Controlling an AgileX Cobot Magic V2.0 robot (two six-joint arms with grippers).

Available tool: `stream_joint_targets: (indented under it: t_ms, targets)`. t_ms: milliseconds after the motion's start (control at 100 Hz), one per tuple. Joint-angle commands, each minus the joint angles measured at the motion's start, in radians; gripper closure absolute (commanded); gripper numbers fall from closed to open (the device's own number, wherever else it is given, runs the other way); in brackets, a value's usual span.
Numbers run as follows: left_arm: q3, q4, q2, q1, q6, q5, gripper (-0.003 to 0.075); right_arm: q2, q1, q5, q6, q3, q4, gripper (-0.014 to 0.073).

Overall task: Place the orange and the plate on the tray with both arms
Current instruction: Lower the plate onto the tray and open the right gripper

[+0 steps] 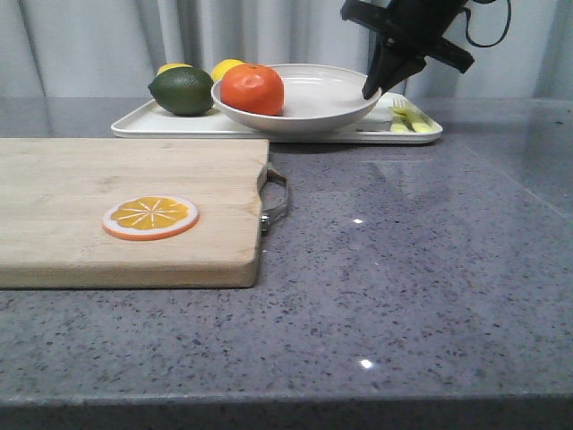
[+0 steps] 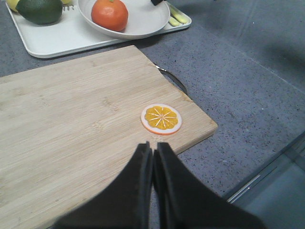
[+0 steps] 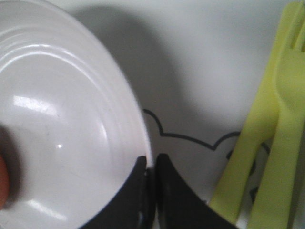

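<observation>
front view, right gripper (image 1: 372, 90) pinching plate (image 1: 331, 112) rim, orange (image 1: 252, 89) inside, on tray (image 1: 161, 125), left gripper (image 2: 152, 155) closed empty

lemons (image 1: 199, 68) mostly hidden behind lime (image 1: 182, 90) and plate (image 1: 309, 112), orange (image 3: 3, 183) cut off in right wrist view

My front camera is sitting low at the table edge, looking forward over the cutting board (image 1: 125, 210) toward the tray (image 1: 161, 125) at the far side, well apart from it. My left wrist camera is looking down from high above its gripper (image 2: 152, 157), taking in the board ahead of the fingertips and the tray beyond; it is sharing the orange slice (image 2: 161, 119), the orange (image 2: 109, 14) and the plate (image 2: 143, 24) with the front view. My right wrist camera is pressing very close behind its gripper (image 3: 151, 164), showing only the plate rim at the fingertips and yellow-green cutlery (image 3: 267, 143) just beside.
</observation>
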Motion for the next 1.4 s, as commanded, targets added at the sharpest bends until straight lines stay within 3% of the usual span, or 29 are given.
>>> stream_joint_targets:
  t_ms: [0, 630, 920, 1390]
  targets:
    - [-0.024, -0.011, 0.007, 0.001, -0.008, -0.079, 0.0741, -0.065, -0.006, -0.078, -0.005, -0.038, 0.048, 0.0659]
    - [-0.024, -0.011, 0.007, 0.001, -0.008, -0.079, 0.0741, -0.018, -0.017, -0.130, -0.005, -0.038, 0.048, 0.0653]
    - [-0.024, -0.011, 0.007, 0.001, -0.008, -0.079, 0.0741, -0.019, -0.017, -0.100, -0.005, -0.038, 0.048, 0.0393]
    - [-0.024, -0.011, 0.007, 0.001, -0.008, -0.079, 0.0741, -0.122, -0.026, -0.031, -0.005, -0.039, 0.020, 0.0376]
